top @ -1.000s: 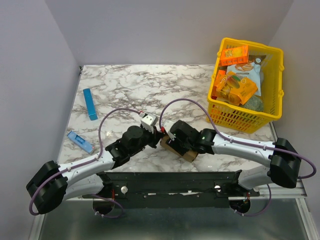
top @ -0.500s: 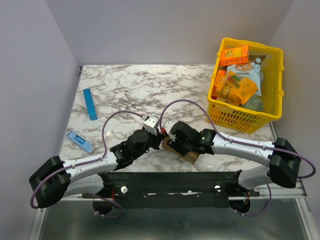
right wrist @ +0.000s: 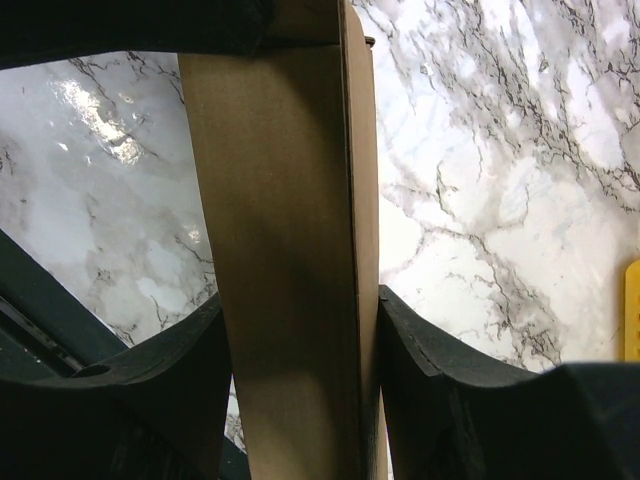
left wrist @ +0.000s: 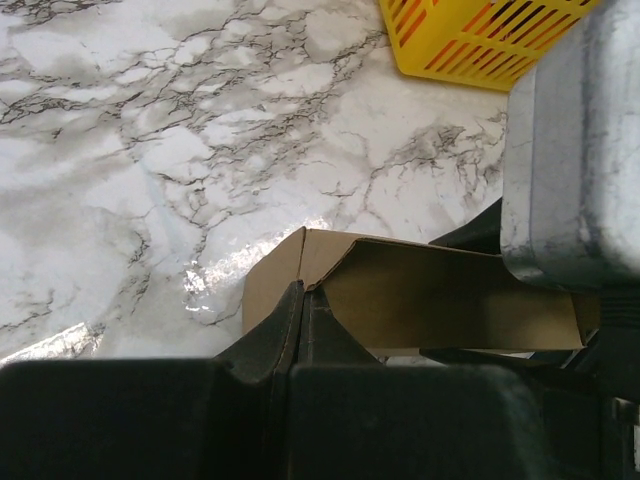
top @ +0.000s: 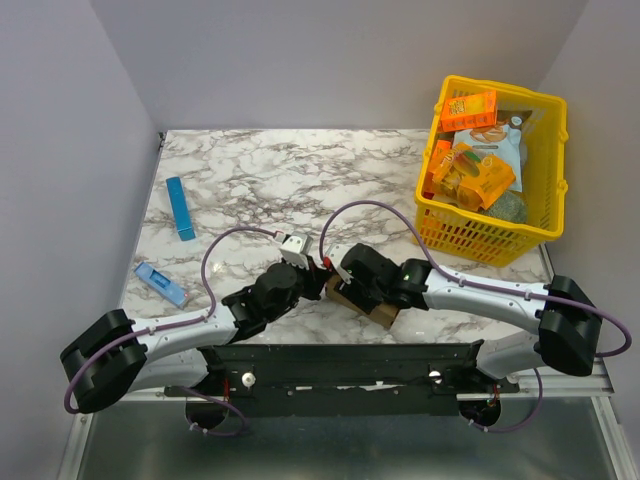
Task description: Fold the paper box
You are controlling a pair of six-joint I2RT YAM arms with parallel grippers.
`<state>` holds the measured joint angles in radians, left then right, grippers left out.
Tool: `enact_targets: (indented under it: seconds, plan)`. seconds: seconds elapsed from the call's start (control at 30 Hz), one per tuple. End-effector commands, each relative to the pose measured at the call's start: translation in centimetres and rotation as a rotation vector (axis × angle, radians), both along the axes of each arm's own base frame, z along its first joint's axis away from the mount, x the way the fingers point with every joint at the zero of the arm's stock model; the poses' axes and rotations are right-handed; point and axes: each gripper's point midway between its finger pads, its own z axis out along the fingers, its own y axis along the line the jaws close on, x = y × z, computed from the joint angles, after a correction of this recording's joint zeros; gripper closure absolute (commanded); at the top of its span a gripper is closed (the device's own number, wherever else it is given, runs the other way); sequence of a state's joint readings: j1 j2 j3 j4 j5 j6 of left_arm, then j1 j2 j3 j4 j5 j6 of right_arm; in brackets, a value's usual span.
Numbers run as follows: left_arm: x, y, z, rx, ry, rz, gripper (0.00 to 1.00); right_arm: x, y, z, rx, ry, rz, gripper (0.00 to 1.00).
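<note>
The paper box (top: 372, 309) is a plain brown carton lying near the table's front edge at the middle. My right gripper (top: 350, 290) is shut on it, and in the right wrist view the box (right wrist: 290, 250) fills the gap between both fingers (right wrist: 420, 360). My left gripper (top: 318, 280) is shut, with nothing between its jaws. Its joined fingertips (left wrist: 300, 305) meet the box's left end, where a flap (left wrist: 270, 285) angles off the long side (left wrist: 440, 295). Most of the box is hidden under the right gripper in the top view.
A yellow basket (top: 540, 225) with orange snack boxes and packets stands at the back right. A slim blue bar (top: 180, 208) and a blue packet (top: 158, 283) lie at the left. The black base rail (top: 340, 365) runs along the near edge.
My left arm has lowered and drawn slightly toward the near edge, its shut tips staying at the box's left end. The right gripper and box have not moved.
</note>
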<state>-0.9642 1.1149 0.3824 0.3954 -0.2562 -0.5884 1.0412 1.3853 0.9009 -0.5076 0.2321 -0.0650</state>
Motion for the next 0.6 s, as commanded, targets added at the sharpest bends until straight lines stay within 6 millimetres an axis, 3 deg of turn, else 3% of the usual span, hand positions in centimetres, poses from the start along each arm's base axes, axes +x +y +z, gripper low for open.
enact_targets:
  seconds: [0.0, 0.2, 0.37, 0.57]
  plan:
    - [-2.0, 5.9, -8.3, 0.282, 0.177, 0.114, 1.0, 2.1, -2.7, 0.5, -0.04, -0.091, -0.158, 0.53]
    - [-2.7, 6.4, -9.2, 0.312, 0.196, 0.1, 1.0, 2.1, -2.7, 0.4, -0.038, -0.095, -0.162, 0.53]
    - [-2.4, 5.4, -7.6, 0.294, 0.161, 0.071, 0.99, 2.2, -2.7, 0.3, -0.038, -0.094, -0.161, 0.53]
    - [-1.2, 4.6, -3.1, 0.284, 0.069, 0.051, 0.64, 1.9, -2.8, 0.2, -0.039, -0.088, -0.145, 0.53]
